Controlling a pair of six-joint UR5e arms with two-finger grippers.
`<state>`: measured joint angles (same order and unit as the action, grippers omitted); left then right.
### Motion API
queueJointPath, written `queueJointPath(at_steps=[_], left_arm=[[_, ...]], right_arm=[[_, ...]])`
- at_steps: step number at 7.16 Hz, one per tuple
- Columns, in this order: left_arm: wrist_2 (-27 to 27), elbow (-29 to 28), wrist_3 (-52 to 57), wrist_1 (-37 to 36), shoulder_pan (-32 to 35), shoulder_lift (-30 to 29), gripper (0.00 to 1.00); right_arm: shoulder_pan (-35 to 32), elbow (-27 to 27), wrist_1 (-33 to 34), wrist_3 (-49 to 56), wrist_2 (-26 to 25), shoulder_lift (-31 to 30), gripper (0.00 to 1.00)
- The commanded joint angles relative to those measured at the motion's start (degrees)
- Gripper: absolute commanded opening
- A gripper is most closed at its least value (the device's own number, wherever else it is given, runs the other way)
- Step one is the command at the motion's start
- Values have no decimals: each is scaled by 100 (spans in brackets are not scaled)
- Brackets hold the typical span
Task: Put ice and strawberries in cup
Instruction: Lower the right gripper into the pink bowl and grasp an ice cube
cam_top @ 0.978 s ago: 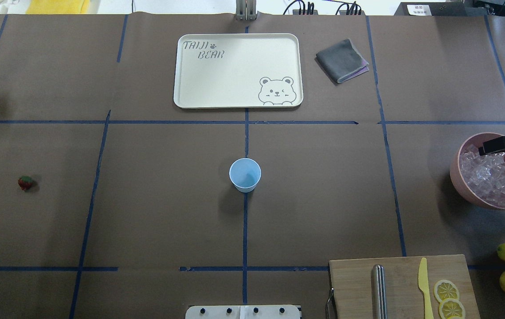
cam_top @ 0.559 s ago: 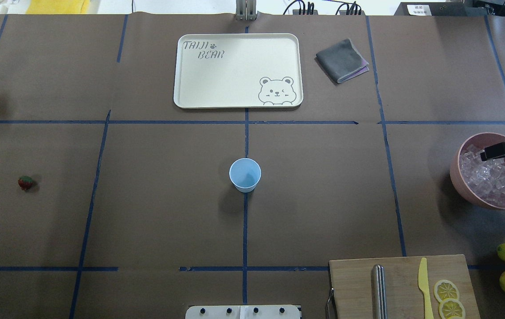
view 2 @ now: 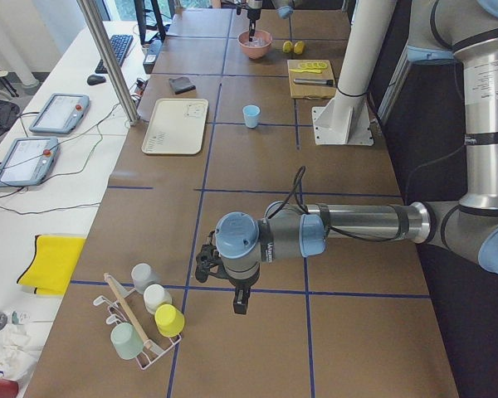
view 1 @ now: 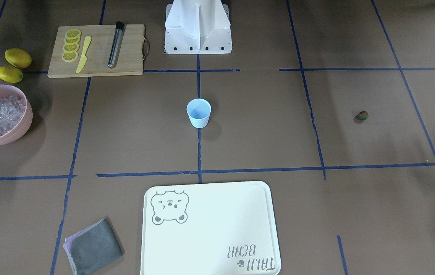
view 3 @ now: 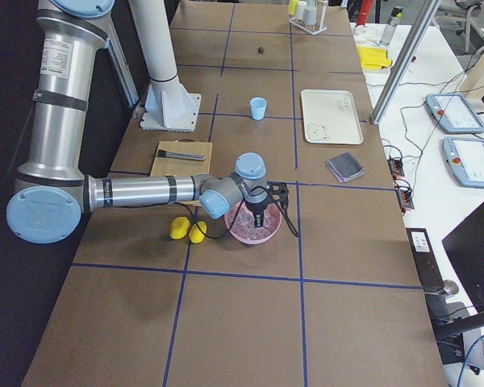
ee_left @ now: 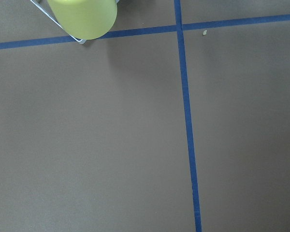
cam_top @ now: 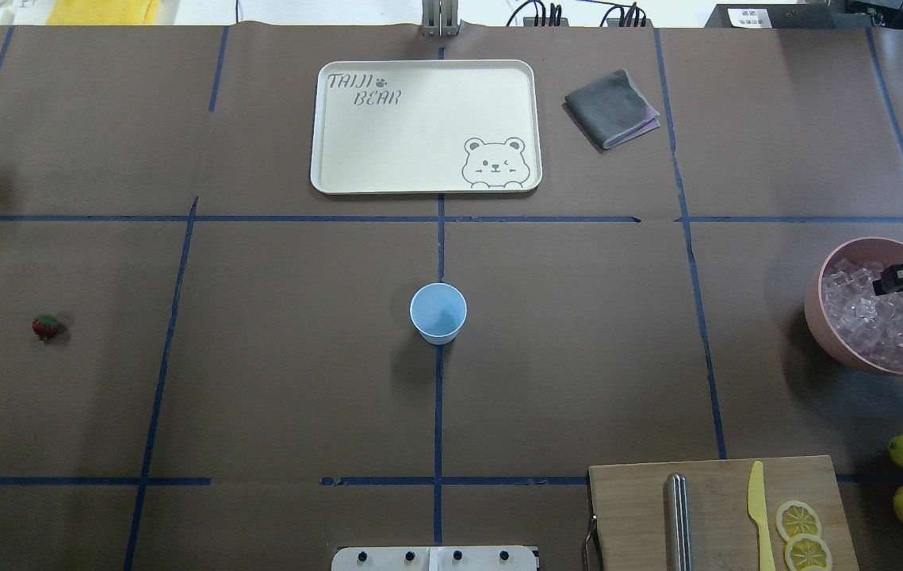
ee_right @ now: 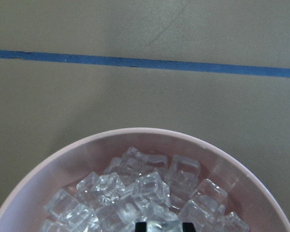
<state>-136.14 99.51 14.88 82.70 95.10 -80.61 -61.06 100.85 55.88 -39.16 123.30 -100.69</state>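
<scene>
Brown table (cam_top: 261, 357), right gripper (cam_top: 887, 280) in pink bowl (cam_top: 822, 337) of ice (cam_top: 855, 313), cup (cam_top: 438, 313) mid-table

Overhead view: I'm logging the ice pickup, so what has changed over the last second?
The right gripper slid toward the view's bottom edge, over the ice in the pink bowl. Whether it grips a cube cannot be told. The cup and the strawberry stayed where they were.
</scene>
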Motion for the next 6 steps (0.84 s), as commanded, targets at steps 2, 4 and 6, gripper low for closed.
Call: queueJointPath(at_steps=[2, 4, 6], left_arm=[[0, -10, -3, 0, 0, -7, 100], [0, 7, -3, 0, 0, -7, 100], [0, 8, -3, 0, -9, -7, 100]], right_arm=[[-107, 302, 54, 14, 106, -12, 2], [-667, 444, 264, 14, 526, 75, 3], [-810, 1091, 1392, 23, 642, 337, 0]])
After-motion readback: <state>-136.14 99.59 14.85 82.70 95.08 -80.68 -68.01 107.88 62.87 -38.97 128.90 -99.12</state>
